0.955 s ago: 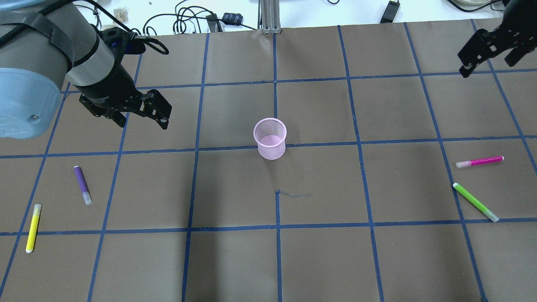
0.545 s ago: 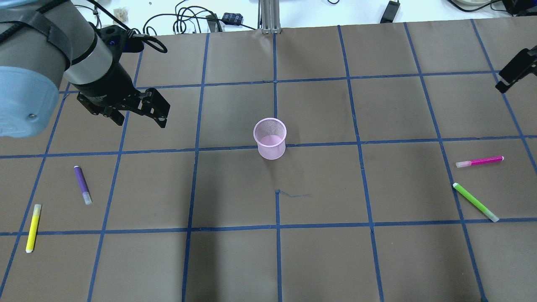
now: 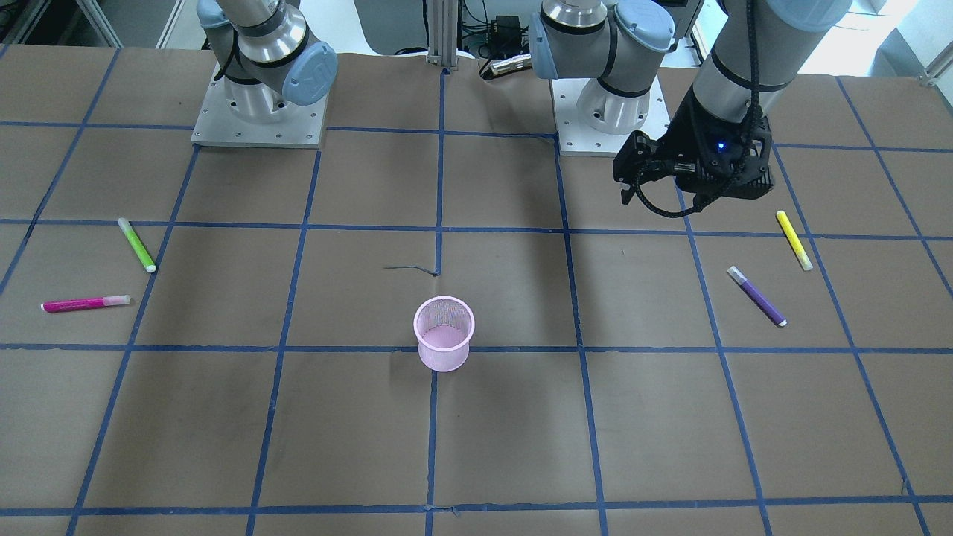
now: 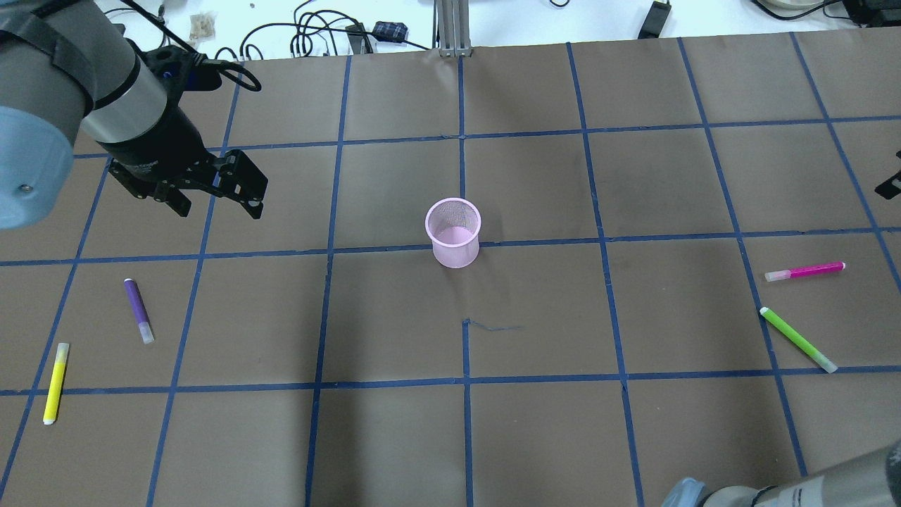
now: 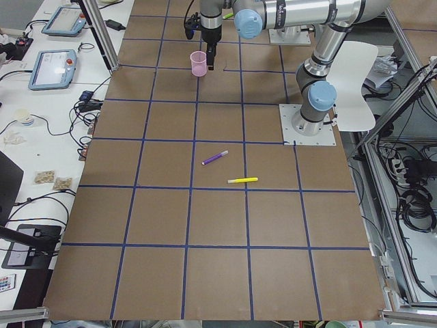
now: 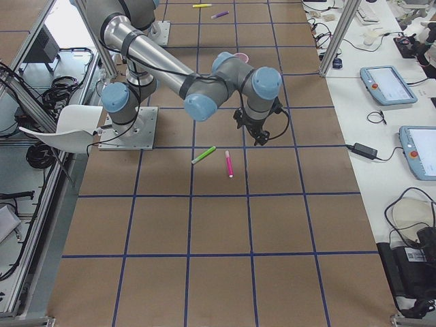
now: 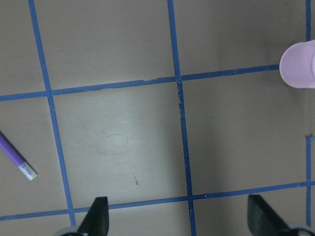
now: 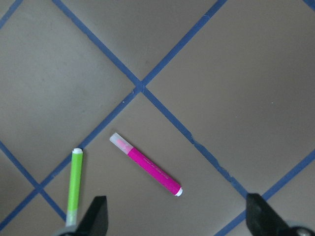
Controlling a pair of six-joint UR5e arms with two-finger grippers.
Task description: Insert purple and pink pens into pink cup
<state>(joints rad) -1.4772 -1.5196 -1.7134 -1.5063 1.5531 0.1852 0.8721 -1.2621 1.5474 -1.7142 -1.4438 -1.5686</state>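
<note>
The pink mesh cup stands upright at the table's middle. The purple pen lies at the left. The pink pen lies at the right. My left gripper is open and empty, above the table right of the purple pen and left of the cup. Its wrist view shows the purple pen's tip and the cup. My right gripper is open and empty above the pink pen. Only its edge shows overhead.
A green pen lies close beside the pink pen, toward the robot. A yellow pen lies near the purple pen at the left. Cables and boxes lie past the table's far edge.
My left gripper has drifted left. My right gripper has moved right and toward the robot, almost out of the overhead view, to above the pink pen. Pens and cup have not moved.
</note>
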